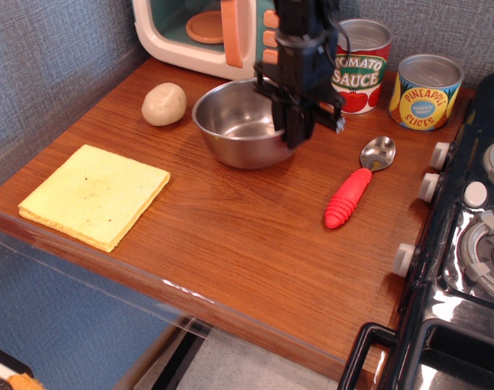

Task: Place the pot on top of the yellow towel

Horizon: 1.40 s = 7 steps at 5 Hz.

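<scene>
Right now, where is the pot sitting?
The pot is at the back middle of the wooden counter, just in front of the toy microwave, right of the potato, well away from the yellow towel.
</scene>
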Available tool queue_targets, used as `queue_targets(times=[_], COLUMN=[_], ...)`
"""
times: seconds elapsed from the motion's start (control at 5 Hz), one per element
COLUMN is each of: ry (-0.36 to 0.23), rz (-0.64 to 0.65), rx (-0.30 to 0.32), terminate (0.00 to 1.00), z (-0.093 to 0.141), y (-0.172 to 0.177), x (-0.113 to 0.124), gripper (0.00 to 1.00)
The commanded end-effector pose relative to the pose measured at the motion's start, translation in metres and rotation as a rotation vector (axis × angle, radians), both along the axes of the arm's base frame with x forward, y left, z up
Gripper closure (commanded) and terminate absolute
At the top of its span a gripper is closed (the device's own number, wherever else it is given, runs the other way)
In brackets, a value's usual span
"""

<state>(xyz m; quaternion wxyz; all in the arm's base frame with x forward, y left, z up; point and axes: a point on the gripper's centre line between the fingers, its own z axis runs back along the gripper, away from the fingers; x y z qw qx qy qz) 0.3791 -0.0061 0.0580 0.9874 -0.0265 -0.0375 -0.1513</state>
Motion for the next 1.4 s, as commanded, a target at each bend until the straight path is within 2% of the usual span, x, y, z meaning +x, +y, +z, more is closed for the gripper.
queue_targets(times=[0.0,0.2,0.4,0.6,0.8,1.2], ry=[-0.213,-0.271,-0.252,-0.222,-0.182,-0.101], rz=[-0.038,0.014,0.085,0.160,0.195,0.148], rx=[-0.089,-0.052,-0.002,0.060,0.105,0.159], terminate=[0.00,0.00,0.00,0.00,0.00,0.00], z=[0.105,0.136,0.135,0.116,0.096,0.066], y=[0.012,0.046,0.084,0.121,0.139,0.137], x=[-0.004,-0.030,-0.058,-0.079,-0.096,-0.123], gripper=[1.00,1.00,1.00,1.00,1.00,1.00])
